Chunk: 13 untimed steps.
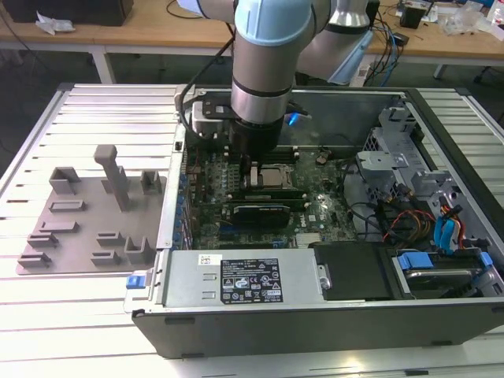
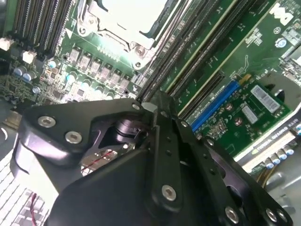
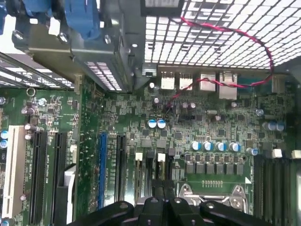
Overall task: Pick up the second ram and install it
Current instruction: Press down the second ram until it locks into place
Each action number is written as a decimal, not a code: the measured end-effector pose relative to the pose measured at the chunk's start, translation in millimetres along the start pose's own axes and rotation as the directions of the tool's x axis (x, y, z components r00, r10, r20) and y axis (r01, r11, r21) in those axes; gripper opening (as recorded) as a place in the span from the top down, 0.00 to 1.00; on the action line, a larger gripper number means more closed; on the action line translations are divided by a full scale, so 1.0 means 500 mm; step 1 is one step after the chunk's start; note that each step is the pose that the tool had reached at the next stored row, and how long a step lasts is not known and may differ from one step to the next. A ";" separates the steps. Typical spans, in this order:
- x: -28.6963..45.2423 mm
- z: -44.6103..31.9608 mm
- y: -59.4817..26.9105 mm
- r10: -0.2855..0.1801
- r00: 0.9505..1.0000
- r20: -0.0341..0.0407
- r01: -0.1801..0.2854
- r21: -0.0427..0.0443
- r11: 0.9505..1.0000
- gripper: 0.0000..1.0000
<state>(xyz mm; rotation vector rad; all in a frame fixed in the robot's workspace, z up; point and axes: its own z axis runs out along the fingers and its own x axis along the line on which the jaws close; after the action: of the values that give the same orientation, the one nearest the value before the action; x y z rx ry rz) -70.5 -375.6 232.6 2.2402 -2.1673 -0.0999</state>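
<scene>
We find the gripper (image 2: pixel 157 101) lowered over the motherboard (image 1: pixel 315 216) inside the open computer case (image 1: pixel 315 315), beside the processor socket (image 1: pixel 272 177). Whether its fingers are spread or clamping the second ram we cannot tell. The second wrist view shows memory slots (image 2: pixel 188 52) beside the fingertips. The first wrist view shows rear ports (image 3: pixel 197 81). Beside the case, the grey tray (image 1: pixel 87 224) holds moulded fixtures.

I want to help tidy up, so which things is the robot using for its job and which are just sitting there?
For the job:
- tool, low over the motherboard
- memory slots, right by the tool

Just sitting there:
- grey tray, outside the case
- processor
- black card
- power supply
- blue cables
</scene>
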 end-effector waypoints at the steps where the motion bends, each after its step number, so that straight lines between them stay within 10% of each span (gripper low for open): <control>1: 0.001 -0.001 -0.011 0.000 1.000 0.000 0.000 -0.001 1.000 0.92; 6: 0.003 -0.005 -0.085 0.001 1.000 0.000 -0.001 -0.026 1.000 0.92; 13: 0.001 -0.079 -0.082 0.001 1.000 0.000 -0.001 -0.026 1.000 0.92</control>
<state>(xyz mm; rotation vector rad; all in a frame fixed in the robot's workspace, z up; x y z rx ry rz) -27.3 -375.7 269.6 2.2260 -2.1542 -0.1278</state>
